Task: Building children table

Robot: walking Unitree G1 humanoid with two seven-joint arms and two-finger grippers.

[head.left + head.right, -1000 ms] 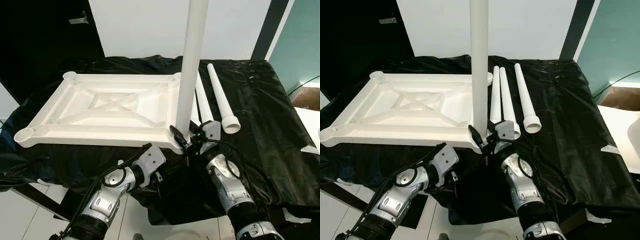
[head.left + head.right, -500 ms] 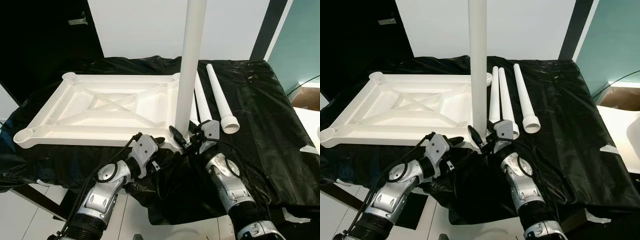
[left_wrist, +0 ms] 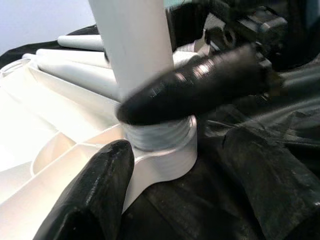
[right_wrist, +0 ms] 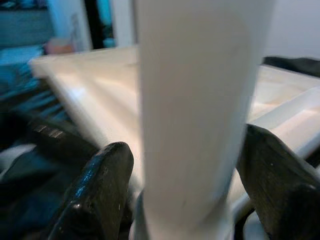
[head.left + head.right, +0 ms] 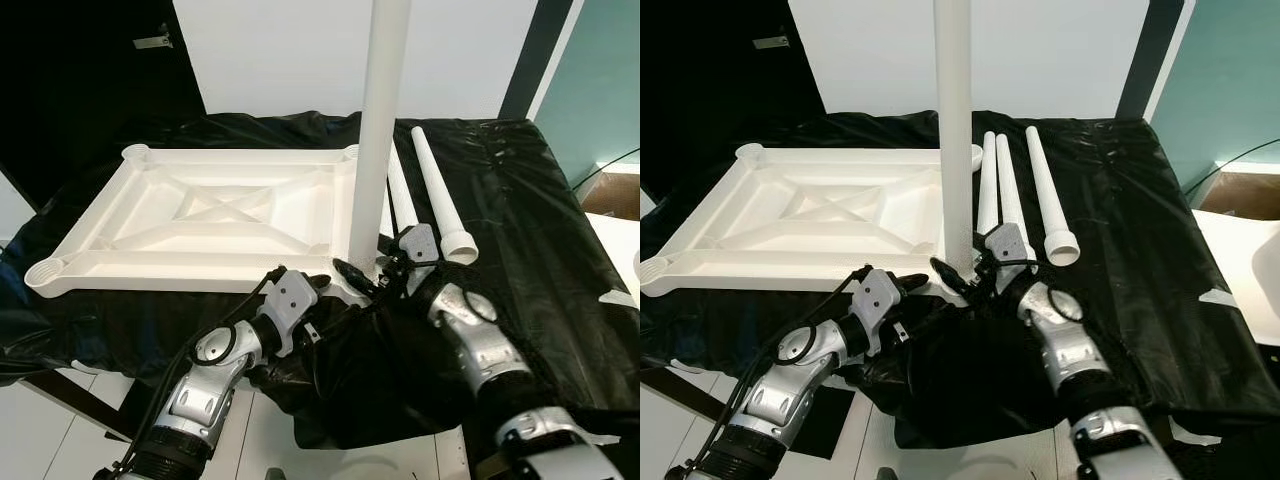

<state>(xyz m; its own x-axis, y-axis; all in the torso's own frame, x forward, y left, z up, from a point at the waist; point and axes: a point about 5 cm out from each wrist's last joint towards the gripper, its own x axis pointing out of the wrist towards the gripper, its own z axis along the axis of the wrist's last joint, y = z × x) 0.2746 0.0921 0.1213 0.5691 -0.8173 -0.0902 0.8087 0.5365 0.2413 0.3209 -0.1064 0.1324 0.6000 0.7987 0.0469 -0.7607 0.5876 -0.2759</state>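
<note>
The white tabletop [image 5: 150, 262] lies upside down on a black-covered table. One white leg [image 5: 375, 130] stands upright in its near right corner socket [image 3: 165, 150], thread showing at the base. My right gripper [image 5: 368, 272] is open around this leg just above the socket, one finger [image 3: 200, 85] lying across it. In the right wrist view the leg [image 4: 200, 100] sits loose between both fingers [image 4: 100, 190]. My left gripper [image 5: 325, 298] is open just in front of the same corner, its fingertips [image 3: 100, 190] on either side of the socket.
Three spare white legs [image 5: 1045, 185] lie side by side on the black sheet [image 5: 530, 230] right of the tabletop. The sheet hangs crumpled over the table's near edge under my arms. White floor shows below, a dark doorway at the far left.
My left gripper rose from below the table edge to the corner socket. My right wrist turned about the leg and its forearm swung out to the right. The leg stays upright.
</note>
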